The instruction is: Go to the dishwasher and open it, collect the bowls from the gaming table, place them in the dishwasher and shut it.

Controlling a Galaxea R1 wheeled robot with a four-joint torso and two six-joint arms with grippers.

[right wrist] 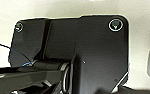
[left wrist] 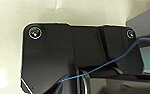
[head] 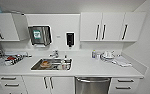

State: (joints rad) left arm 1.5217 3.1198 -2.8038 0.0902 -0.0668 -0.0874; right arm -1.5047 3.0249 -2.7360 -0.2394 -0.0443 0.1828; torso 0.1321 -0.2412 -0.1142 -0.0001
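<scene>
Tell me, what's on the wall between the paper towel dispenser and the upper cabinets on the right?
In the head view, a small black soap dispenser hangs between the paper towel dispenser and the upper cabinets.

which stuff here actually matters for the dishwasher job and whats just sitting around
Belongs to the job:
- dishwasher, steel front with bar handle under the counter, door shut

Just lying about:
- sink with dishes in it
- faucet
- paper towel dispenser
- soap dispenser
- dish rack
- upper cabinets
</scene>
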